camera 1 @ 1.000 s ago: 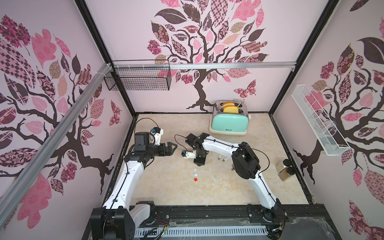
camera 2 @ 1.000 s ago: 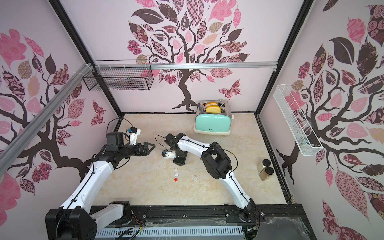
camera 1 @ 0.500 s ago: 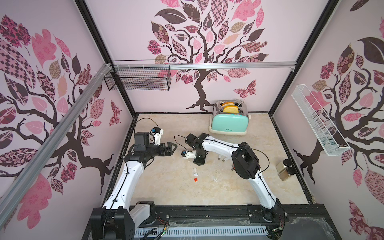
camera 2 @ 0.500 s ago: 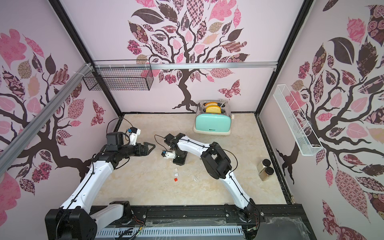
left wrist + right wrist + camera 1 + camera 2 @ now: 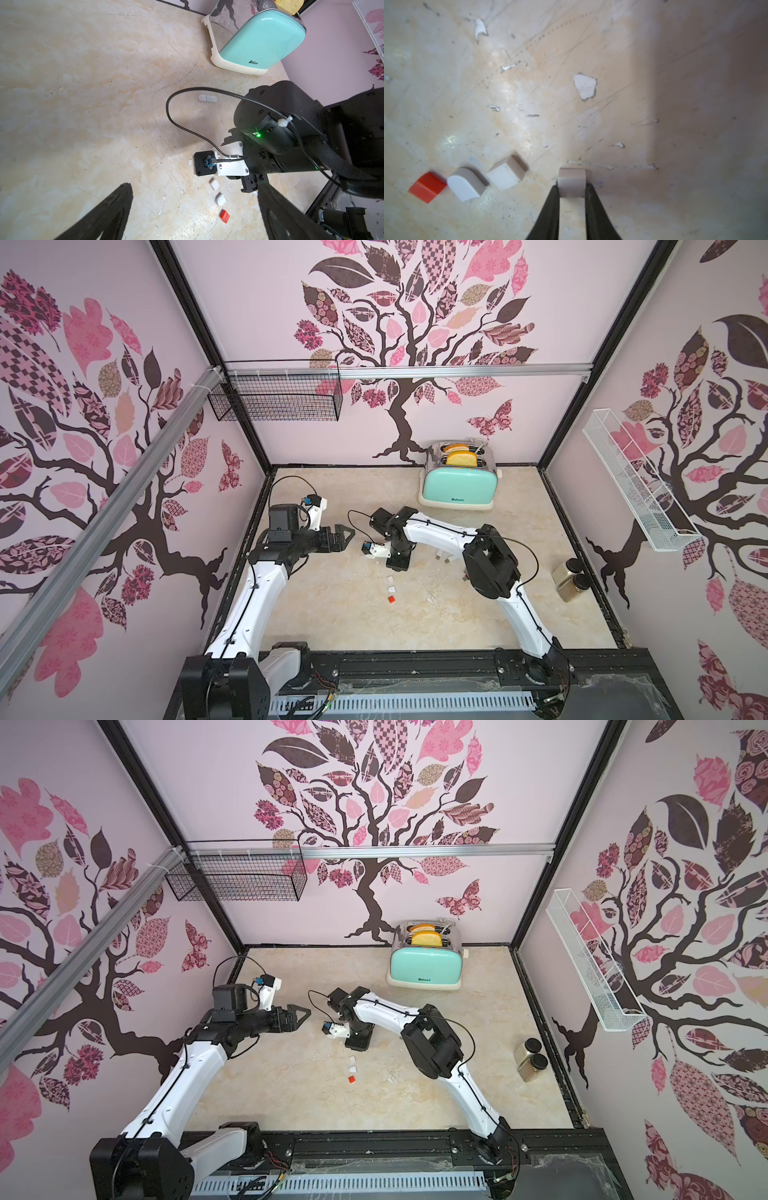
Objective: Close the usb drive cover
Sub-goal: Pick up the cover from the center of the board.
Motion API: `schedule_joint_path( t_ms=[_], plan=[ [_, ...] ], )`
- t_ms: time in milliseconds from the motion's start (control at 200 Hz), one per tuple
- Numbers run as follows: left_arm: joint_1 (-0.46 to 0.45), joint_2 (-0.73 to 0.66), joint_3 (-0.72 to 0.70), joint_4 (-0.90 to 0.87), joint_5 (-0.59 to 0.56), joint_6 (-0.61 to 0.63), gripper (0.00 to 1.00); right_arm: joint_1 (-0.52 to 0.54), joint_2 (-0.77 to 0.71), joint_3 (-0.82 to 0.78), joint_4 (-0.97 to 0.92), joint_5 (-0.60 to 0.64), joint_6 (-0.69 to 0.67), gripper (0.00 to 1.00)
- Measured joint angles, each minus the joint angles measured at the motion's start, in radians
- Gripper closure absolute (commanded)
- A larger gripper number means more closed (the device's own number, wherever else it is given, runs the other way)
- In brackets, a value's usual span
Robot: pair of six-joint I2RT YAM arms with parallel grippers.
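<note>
Top views show the left gripper (image 5: 347, 537) spread wide above the table (image 5: 332, 614). Farther right, the right gripper (image 5: 572, 188) pinches a white cover (image 5: 572, 180) standing on the tabletop, beside a row of loose caps (image 5: 467, 187).

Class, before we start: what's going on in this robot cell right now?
The right gripper grips a small white piece standing on the table; whether it is a cap or a drive body, I cannot tell. Three loose caps lie beside it, among them a red cap. The left gripper hangs open off to the side, holding nothing.
</note>
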Motion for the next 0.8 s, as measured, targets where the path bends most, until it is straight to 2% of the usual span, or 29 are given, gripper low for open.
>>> schedule_joint_path(
  t_ms=[385,660,800],
  plan=[
    [0.0,0.005,0.0,0.001,0.0,-0.011,0.02,-0.014,-0.034,-0.049,0.03,-0.002,0.008,0.79],
    [0.0,0.026,-0.001,0.061,0.002,-0.107,0.02,-0.042,-0.22,-0.162,0.078,-0.013,0.049,0.79],
    [0.0,0.039,-0.031,0.137,0.036,-0.185,0.04,-0.044,-0.356,-0.299,0.178,-0.035,0.085,0.79]
  ],
)
